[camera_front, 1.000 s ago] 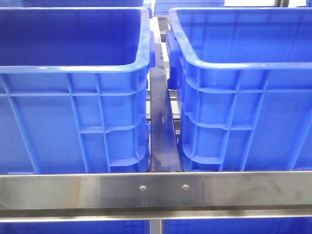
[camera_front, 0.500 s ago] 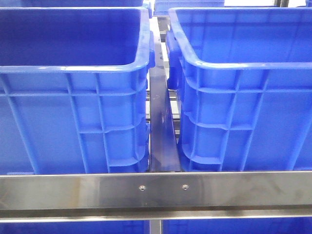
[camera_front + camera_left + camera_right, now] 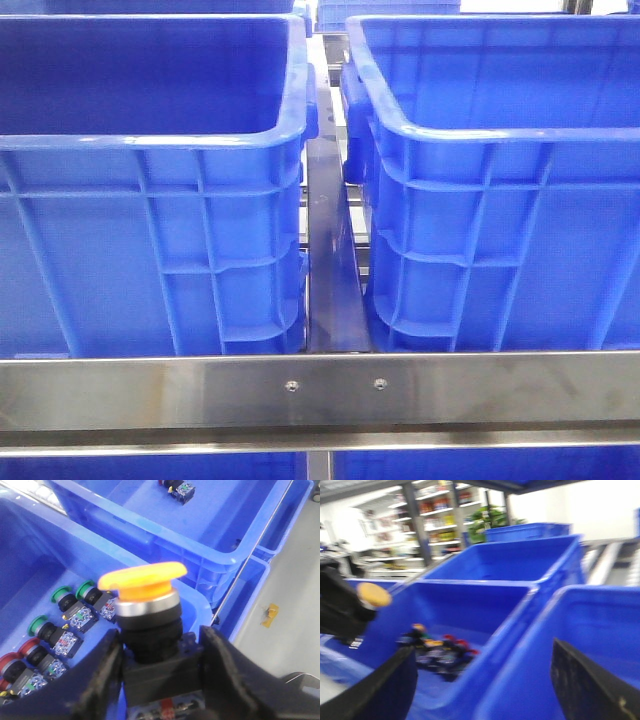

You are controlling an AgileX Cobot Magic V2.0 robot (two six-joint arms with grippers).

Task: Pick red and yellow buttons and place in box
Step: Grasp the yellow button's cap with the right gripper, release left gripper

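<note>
The left gripper (image 3: pixel 160 680) is clamped on the black body of a yellow mushroom-headed push button (image 3: pixel 145 582), holding it upright above the near corner of a blue plastic crate (image 3: pixel 165 547) that holds loose green and red push buttons (image 3: pixel 55 635). A neighbouring blue crate (image 3: pixel 235 540) lies beyond, with one button (image 3: pixel 180 487) already on its floor; that looks like the target. The carry should probably clear both rims before lowering, then release low to stop bouncing. The right gripper (image 3: pixel 480 680) hangs with jaws apart, holding nothing, over the blurred crates (image 3: pixel 485 605).
</note>
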